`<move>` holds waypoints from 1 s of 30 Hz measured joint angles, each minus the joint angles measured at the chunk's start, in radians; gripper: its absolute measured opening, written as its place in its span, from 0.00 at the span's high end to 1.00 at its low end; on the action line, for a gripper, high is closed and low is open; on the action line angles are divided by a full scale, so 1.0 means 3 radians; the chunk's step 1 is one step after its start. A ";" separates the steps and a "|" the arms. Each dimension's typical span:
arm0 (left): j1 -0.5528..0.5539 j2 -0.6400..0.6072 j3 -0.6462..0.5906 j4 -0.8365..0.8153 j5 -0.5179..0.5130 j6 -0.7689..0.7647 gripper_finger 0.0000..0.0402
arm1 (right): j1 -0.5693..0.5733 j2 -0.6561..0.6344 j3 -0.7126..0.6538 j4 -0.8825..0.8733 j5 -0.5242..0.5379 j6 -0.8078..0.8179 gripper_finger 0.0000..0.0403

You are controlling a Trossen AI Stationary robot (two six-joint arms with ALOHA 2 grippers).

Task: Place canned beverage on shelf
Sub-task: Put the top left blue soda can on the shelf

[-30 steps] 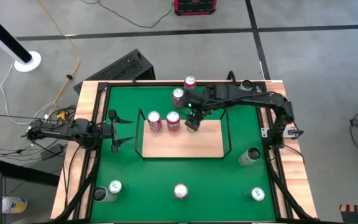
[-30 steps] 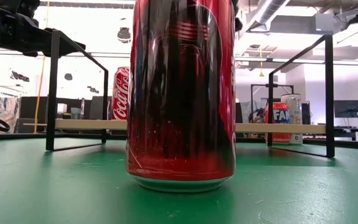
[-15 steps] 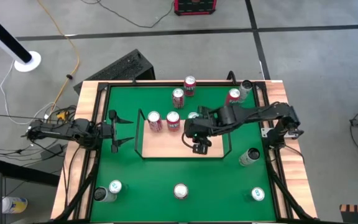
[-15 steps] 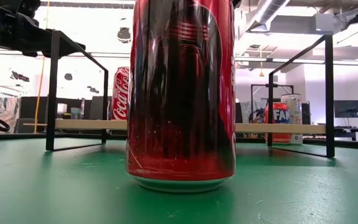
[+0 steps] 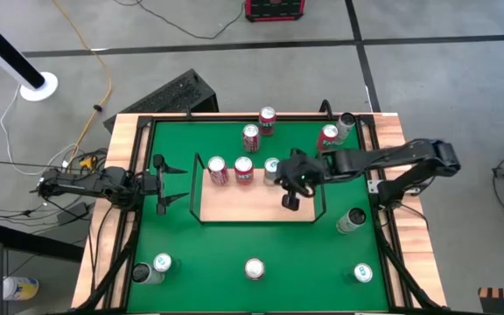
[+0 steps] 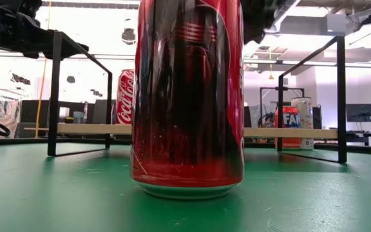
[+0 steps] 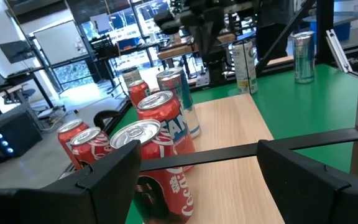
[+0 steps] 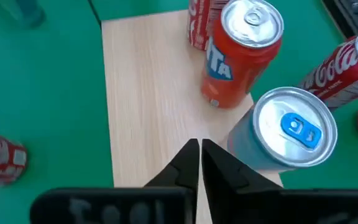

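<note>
Green bench [image 5: 234, 241], shelf [image 5: 256, 206] mid-bench with three cans upright on its far edge. Silver-blue can [image 8: 286, 127] stands just beside the right gripper [image 8: 200, 163], the nearer arm; its jaws pinched together, empty. Left gripper [image 5: 166, 185] off the shelf's left end, jaws wide, empty.

"Coca-Cola" on red can [image 6: 125, 96] (shelf)

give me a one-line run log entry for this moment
right hand: shut, empty, above shelf | left hand: open, waiting by shelf's left end | shelf: three cans in a row, incl. blue-tab can
</note>
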 joint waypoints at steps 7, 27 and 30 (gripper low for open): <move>0.0000 0.0000 0.0000 0.0012 0.0000 0.0001 0.24 | -0.0168 0.0007 -0.0282 0.0384 -0.0333 -0.0028 0.96; 0.0000 0.0001 0.0000 -0.0009 0.0001 0.0005 0.24 | -0.0433 0.0223 -0.0279 0.0507 -0.0333 -0.0202 0.92; 0.0000 0.0001 0.0000 -0.0010 0.0001 0.0003 0.24 | -0.0433 0.0223 -0.0280 0.0505 -0.0333 -0.0216 0.94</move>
